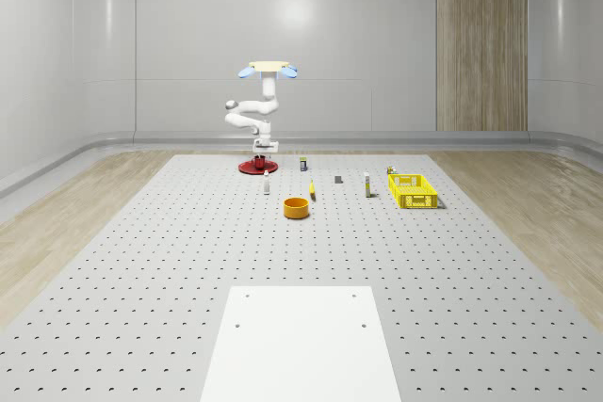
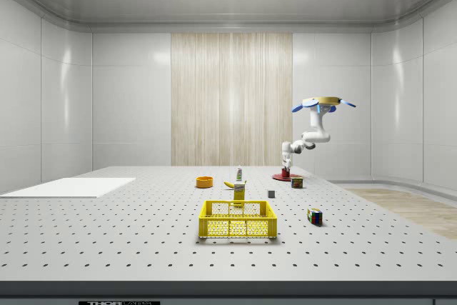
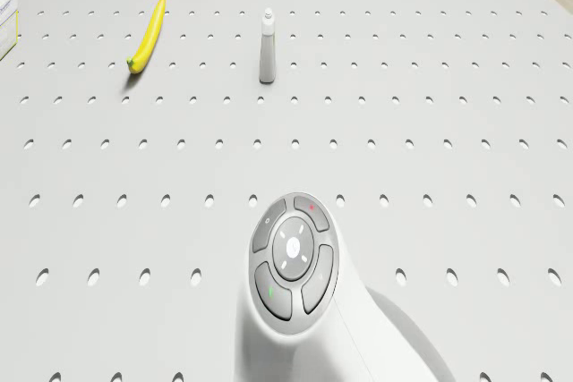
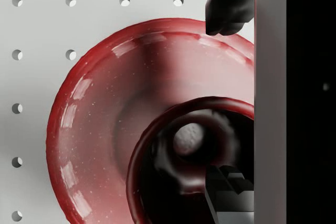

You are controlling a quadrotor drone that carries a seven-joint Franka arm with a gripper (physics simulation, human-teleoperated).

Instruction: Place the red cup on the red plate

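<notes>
1. Start at your wrist view: the gripper (image 4: 227, 98) looks straight down into the red cup (image 4: 184, 161). One finger (image 4: 228, 3) sits outside the cup's rim and the other dips into its mouth, so the jaws straddle the wall. Whether they pinch it or stand slightly off it, you cannot tell from here.
2. Directly under the cup lies the red plate (image 4: 89, 103). Its shiny rim curves around the cup, so the cup is already over the plate's inner area, off-centre toward one side.
3. The relation your next move turns on is vertical: the cup sits right below the gripper, mouth up, its axis in line with the fingers. You would judge the cup as placed or nearly so; a straight lift after releasing is what it calls for.
4. Further out, the whole-scene view shows the drone (image 1: 268, 70) hovering above the plate (image 1: 256, 168), arm folded down to it.
5. Beyond that stand a small bottle (image 1: 267, 185), an orange bowl (image 1: 297, 207) and a yellow crate (image 1: 413, 190), well apart from the plate.
</notes>
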